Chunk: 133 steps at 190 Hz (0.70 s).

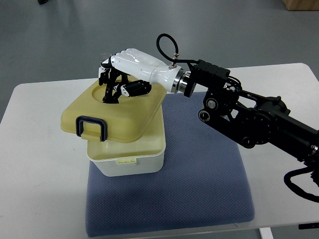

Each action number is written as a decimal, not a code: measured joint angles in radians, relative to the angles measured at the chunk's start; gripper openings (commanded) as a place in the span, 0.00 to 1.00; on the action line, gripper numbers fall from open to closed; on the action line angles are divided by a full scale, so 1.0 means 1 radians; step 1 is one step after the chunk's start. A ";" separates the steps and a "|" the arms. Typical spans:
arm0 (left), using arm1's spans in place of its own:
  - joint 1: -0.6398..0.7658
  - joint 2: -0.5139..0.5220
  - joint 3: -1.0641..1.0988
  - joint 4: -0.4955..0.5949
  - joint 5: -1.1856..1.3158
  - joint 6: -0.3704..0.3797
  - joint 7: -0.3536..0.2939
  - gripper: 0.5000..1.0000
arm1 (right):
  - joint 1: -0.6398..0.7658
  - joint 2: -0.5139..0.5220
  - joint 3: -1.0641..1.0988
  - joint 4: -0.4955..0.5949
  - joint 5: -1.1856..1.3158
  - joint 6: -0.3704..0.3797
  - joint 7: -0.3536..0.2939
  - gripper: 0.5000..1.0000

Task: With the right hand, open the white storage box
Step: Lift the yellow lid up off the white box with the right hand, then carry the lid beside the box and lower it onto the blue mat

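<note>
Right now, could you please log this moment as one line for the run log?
right hand: fingers on lid's top | lid: shifted askew, front latch off | storage box: on blue mat | left: absent

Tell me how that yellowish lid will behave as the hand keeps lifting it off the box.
The lid looks like rigid moulded plastic, so it should stay stiff. It already sits skewed over the box, so it may slide sideways. The right hand holds only its top; tipping seems possible.

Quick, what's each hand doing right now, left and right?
Right hand: fingers curled down on the top of the yellowish lid, which sits shifted off the white storage box.
Left hand: not in view.
</note>
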 measured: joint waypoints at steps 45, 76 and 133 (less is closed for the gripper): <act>0.000 0.000 0.000 0.001 0.000 0.000 0.000 1.00 | 0.043 -0.111 0.037 0.051 0.040 0.007 0.003 0.00; 0.000 0.000 0.000 0.001 0.000 0.000 0.000 1.00 | 0.054 -0.247 0.041 0.095 0.109 0.009 0.010 0.00; 0.000 0.000 0.002 0.000 0.001 -0.001 0.000 1.00 | 0.049 -0.463 0.042 0.125 0.227 0.008 0.049 0.00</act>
